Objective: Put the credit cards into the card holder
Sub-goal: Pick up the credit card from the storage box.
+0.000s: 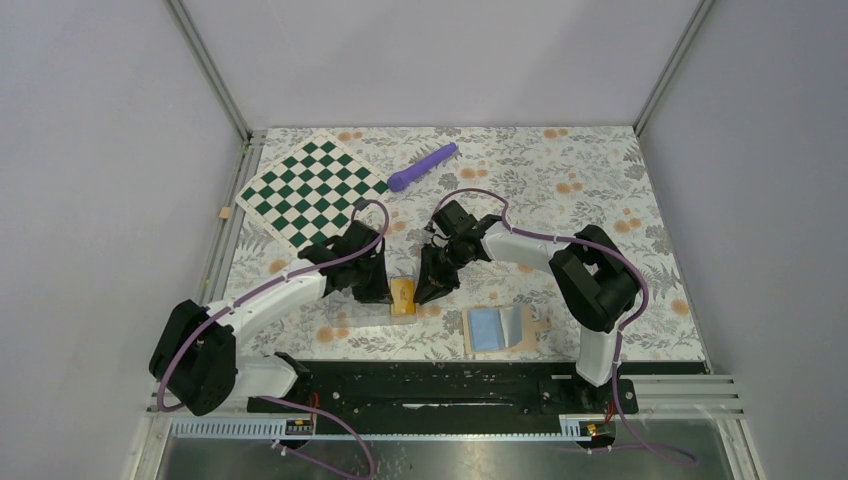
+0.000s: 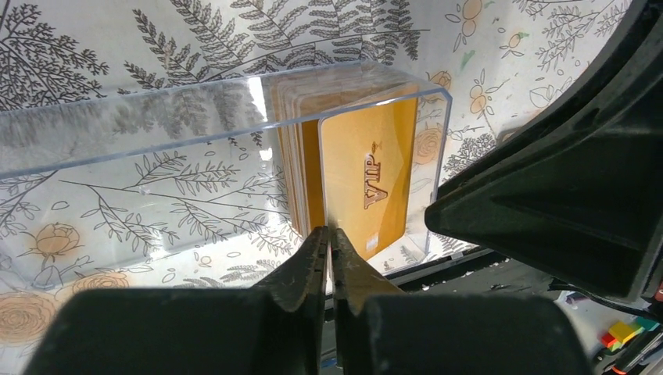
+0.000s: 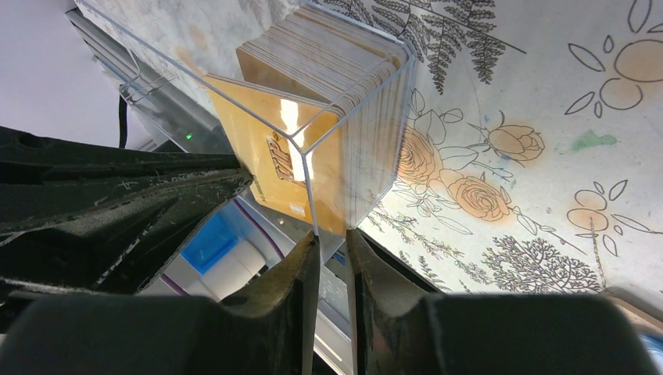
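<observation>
Item 1, your left gripper [image 2: 328,237]: fingers pressed almost together, pinching the lower corner of the front card [image 2: 367,180], an orange-yellow plastic rectangle lettered "VIP"; that card stood on edge, leaning off the rest.

Item 2, your right gripper [image 3: 332,238]: fingers drawn to a narrow slit about one upright corner wall of the clear rectangular plastic case [image 2: 156,117]; you faced the left gripper across that case, close to it.

Item 3, the stack of orange-yellow plastic credit cards [image 3: 328,55]: upright on edge, packed at one end of the case, just behind the front card; the other end of the case held no cards.

Item 4, the tan leather-like folding card holder [image 1: 497,328]: lay open on the floral-patterned table [image 1: 600,200], light blue pockets facing up, near the front edge, to the right of both grippers and apart from the case; no card in it that the views showed.

Item 5, further out: a green-and-white chequered board [image 1: 313,190] at the far left; a purple rod-shaped object [image 1: 422,166] just beside it on the right, both well apart from the case.
</observation>
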Motion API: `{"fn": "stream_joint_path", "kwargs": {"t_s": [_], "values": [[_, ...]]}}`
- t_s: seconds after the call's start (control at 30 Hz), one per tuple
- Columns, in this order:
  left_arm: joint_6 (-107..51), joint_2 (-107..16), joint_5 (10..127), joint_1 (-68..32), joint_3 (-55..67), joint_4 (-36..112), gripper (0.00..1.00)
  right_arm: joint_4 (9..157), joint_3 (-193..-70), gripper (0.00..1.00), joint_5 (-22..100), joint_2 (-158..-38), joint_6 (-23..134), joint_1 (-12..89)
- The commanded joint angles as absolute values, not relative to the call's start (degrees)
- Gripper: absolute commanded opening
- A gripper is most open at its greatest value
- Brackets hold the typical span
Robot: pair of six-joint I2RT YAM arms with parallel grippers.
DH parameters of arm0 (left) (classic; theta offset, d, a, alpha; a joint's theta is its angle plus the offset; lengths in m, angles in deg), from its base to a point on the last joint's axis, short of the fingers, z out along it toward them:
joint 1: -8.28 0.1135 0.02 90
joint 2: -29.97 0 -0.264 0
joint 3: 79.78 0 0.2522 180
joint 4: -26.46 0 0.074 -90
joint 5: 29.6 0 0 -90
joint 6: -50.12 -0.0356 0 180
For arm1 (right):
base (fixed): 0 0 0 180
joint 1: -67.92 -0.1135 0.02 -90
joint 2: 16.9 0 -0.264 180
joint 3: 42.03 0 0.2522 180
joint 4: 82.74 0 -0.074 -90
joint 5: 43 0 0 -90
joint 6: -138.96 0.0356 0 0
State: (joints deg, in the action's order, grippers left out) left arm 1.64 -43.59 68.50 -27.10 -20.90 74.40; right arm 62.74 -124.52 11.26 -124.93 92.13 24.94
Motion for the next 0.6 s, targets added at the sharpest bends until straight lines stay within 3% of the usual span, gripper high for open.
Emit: {"fn": "stream_joint_path", "kwargs": {"t_s": [0.0,0.57], "values": [[0.5,-43.5,67.8,-28.2,-17.7,74.0,0.07,61.2,-124.9,0.25,10.5,-126.4,91.4,23.8],[-3.0,-51.4,62.2,-33.3,-10.4,81.3,0.13,61.2,-124.6,0.25,10.2,-126.3,91.2,23.8]]}}
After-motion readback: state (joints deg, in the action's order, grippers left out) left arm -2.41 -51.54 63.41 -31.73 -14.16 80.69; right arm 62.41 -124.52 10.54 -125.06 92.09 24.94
